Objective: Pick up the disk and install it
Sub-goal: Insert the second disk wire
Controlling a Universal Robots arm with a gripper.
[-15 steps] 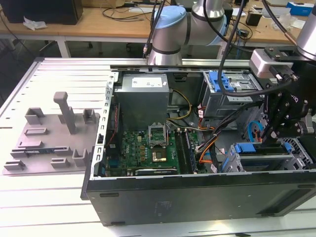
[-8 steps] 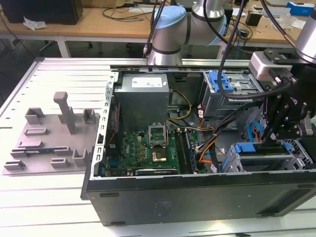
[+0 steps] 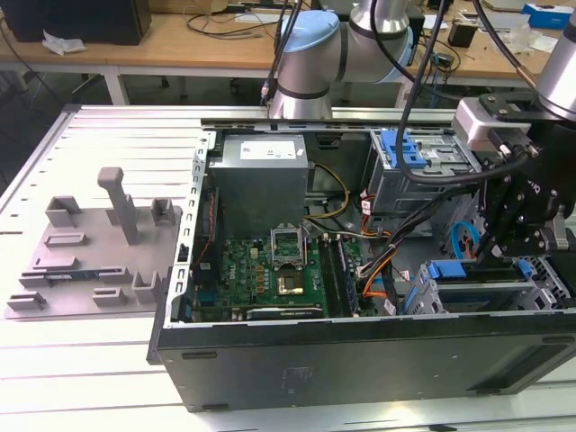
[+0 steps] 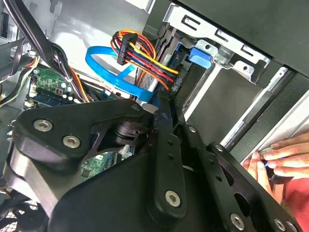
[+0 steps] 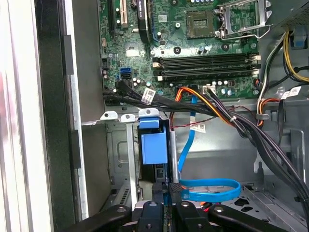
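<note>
The disk sits edge-on in a slot of the metal drive cage, its bright blue carrier frame facing out. In the exterior view the disk is in the cage at the case's lower right corner. My gripper stands right at the disk's near end, with its black fingers nearly closed, most likely on the disk's edge. Seen from outside, the gripper hangs just above that cage. In the second wrist view the gripper points at the cage, where the carrier's blue tab shows.
A blue data cable and bundled power wires lie beside the cage. The motherboard and power supply fill the case's middle. Another blue-framed drive sits in the upper bay. A grey fixture stands outside. A person's hand is near the case.
</note>
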